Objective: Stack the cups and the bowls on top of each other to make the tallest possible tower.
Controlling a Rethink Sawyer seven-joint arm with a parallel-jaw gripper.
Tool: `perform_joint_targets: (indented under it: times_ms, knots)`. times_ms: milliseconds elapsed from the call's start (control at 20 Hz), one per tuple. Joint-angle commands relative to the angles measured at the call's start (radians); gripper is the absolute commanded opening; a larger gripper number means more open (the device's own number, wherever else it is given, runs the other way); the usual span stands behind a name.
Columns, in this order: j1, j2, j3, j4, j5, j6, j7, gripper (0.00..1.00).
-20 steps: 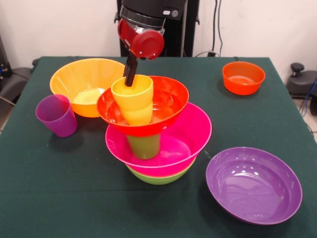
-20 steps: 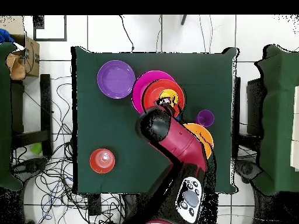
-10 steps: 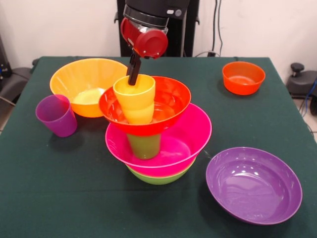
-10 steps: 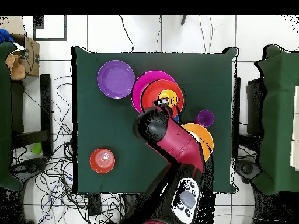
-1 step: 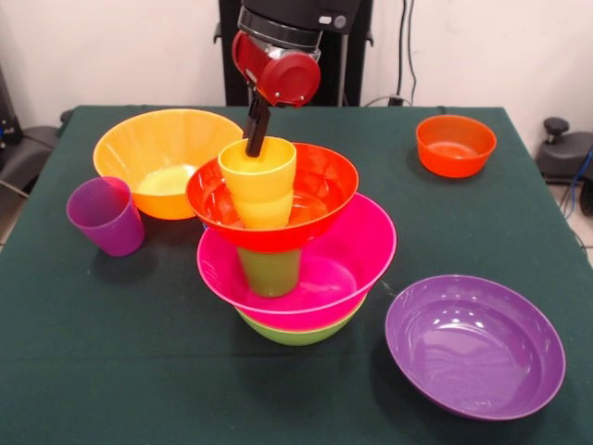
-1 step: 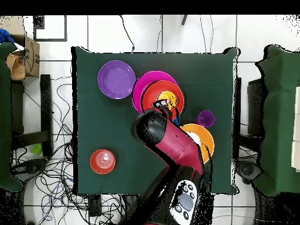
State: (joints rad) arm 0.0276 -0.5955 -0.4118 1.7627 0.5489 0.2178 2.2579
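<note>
Tower stacked five high, yellow cup topmost; purple cup and three bowls left on worktop; jaws closed.

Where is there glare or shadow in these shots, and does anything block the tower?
Front view: ceiling light glints inside the purple bowl and the red-orange bowl; soft shadows fall beside the purple cup. Overhead view: the arm covers part of the tower, hiding the end effector.

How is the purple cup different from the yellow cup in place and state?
The purple cup stands alone on the table; the yellow cup sits high in the red-orange bowl. The tool is at the yellow cup's rim, far from the purple cup. Both are upright.
</note>
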Motion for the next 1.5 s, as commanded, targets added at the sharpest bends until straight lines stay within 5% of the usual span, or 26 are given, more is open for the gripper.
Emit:
perform_joint_targets:
  times_ms: [50,1050,1100,1500]
  knots:
    - [0.016,0.023,0.098,0.07,0.026,0.051,0.203,0.0]
    - [0.034,0.053,0.072,0.041,0.025,0.04,0.192,0.0]
    - [0.035,0.054,0.07,0.04,0.025,0.043,0.191,1.0]
    - [0.036,0.058,0.066,0.034,0.026,0.043,0.188,1.0]
